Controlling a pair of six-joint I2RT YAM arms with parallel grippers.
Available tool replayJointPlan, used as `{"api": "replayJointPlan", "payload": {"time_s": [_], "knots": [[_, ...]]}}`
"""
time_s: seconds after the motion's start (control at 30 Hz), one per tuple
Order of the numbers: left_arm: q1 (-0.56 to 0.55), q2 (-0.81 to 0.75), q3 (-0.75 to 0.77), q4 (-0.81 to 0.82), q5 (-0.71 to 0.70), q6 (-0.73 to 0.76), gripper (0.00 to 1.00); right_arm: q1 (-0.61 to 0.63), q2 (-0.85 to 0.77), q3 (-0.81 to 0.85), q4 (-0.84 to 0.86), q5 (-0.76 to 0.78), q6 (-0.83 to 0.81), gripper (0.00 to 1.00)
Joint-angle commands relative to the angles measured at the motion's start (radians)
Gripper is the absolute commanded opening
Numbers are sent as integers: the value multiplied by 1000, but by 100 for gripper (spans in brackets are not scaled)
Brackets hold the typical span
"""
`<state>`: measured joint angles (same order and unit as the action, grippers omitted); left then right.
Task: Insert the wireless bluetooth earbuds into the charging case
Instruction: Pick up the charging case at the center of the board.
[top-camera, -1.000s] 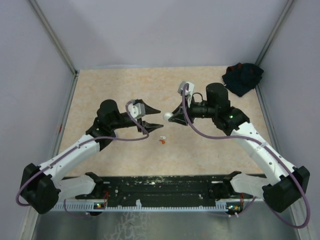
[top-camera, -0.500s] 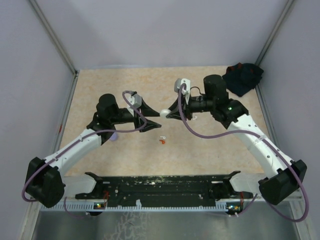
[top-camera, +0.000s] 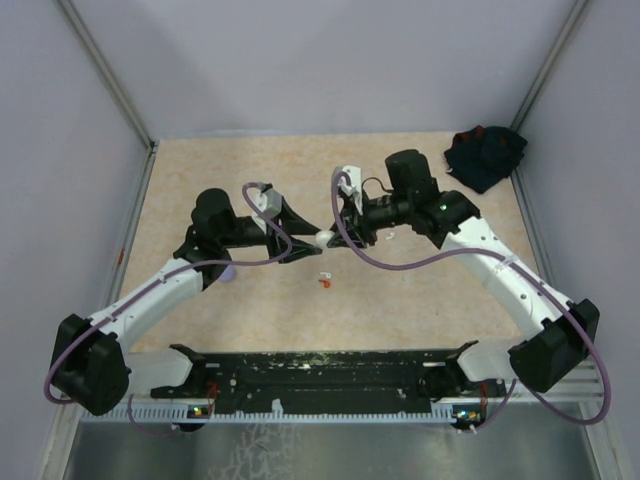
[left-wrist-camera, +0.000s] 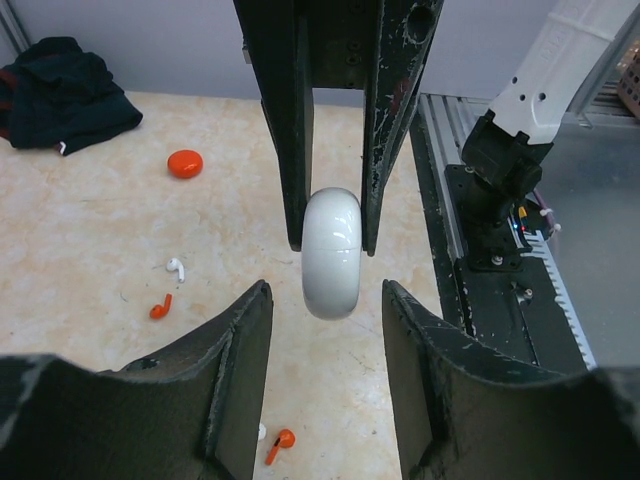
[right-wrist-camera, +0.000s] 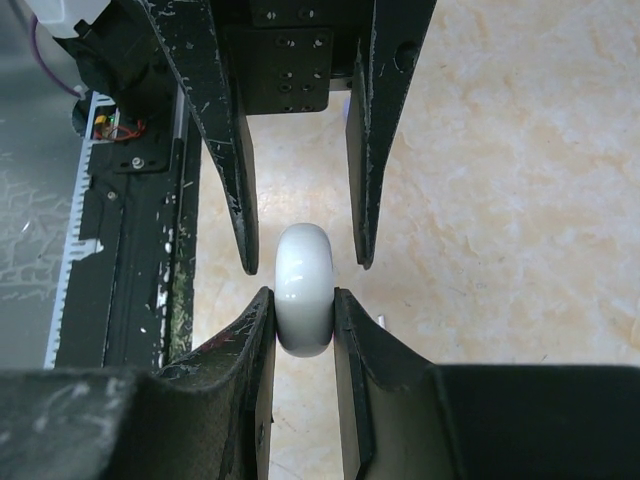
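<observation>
A white round charging case hangs above the table at mid-height. My right gripper is shut on it, gripping its flat faces edge-on. My left gripper faces it from the other side. It is open, its fingers straddling the case with a gap on each side. Earbuds lie on the table below: a white one, an orange one, and another orange one beside a white bit. The top view shows a pair.
An orange round case lies on the table towards the far side. A dark cloth is bunched in the far right corner. A lavender disc peeks out under the left arm. The black rail runs along the near edge.
The right arm has carried the white case leftward to the left gripper. The left jaws have narrowed and now flank the case.
</observation>
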<state>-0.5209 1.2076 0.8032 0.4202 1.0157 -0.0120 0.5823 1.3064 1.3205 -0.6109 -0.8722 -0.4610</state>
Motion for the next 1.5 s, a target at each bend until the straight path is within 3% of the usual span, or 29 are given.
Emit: {"api": "replayJointPlan", "payload": {"time_s": [0.0, 0.57, 0.93, 1.17, 1.37, 1.47], "knots": [[4, -17, -10, 50, 42, -8, 52, 22, 21, 82, -26, 4, -43, 0], [4, 7, 2, 9, 42, 22, 38, 40, 37, 113, -49, 61, -42, 0], [3, 14, 18, -40, 20, 50, 37, 57, 45, 142, -76, 93, -36, 0], [3, 12, 16, -43, 15, 62, 14, 75, 53, 169, -113, 132, -39, 0], [4, 7, -5, -4, 23, 64, 3, 78, 49, 175, -117, 152, -35, 0], [4, 2, -16, 15, 27, 67, 0, 77, 37, 176, -111, 169, -27, 7]]}}
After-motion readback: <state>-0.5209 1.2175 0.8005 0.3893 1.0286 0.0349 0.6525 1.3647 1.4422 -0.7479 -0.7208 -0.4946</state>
